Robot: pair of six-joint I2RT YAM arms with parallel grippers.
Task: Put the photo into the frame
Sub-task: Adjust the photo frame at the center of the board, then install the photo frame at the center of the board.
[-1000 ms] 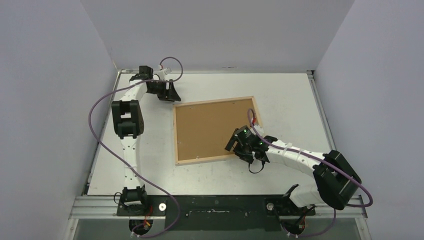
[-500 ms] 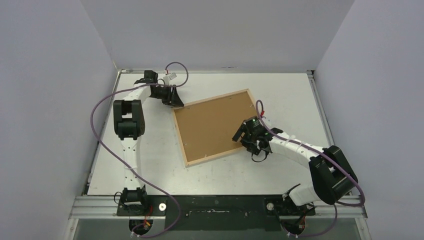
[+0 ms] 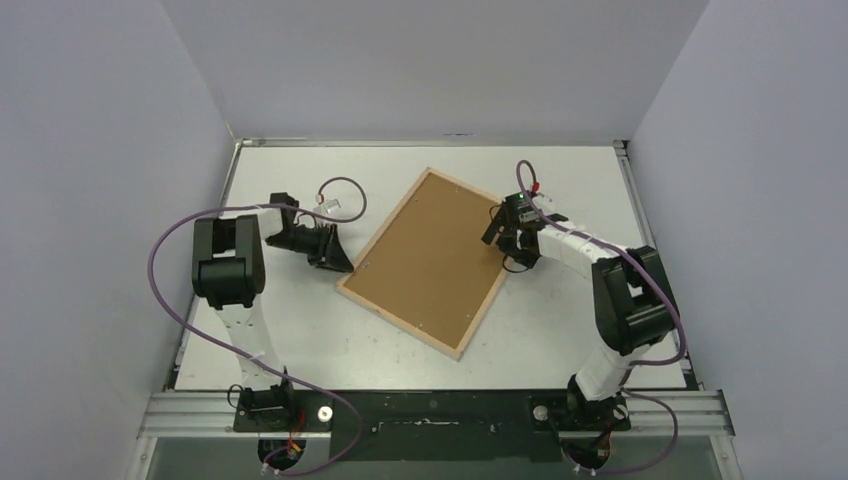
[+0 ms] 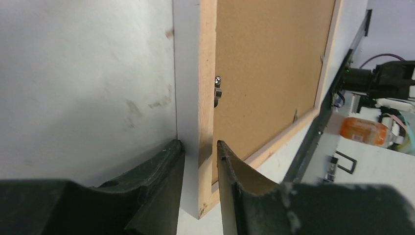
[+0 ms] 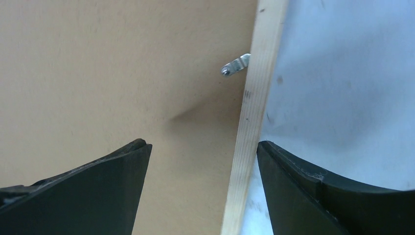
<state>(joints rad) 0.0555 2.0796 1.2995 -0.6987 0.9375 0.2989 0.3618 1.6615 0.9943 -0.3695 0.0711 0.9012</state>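
Left gripper (image 4: 199, 147) jaws pinch corner bar of frame (image 3: 384, 229), right gripper (image 5: 201, 144) jaws gape empty astride opposite bar; thin hold could slip, frame skidding on tabletop (image 3: 540, 330).

The frame (image 4: 206, 98) lies slantwise across the middle of the table (image 3: 560, 340), brown backing panel (image 3: 430, 260) up, leaving bare surface toward every corner. The left gripper (image 4: 198, 147) straddles one bar with hardly any slack; the right gripper (image 5: 201, 147) straddles another with room on the inner side only. Walls (image 3: 90, 200) close three sides.
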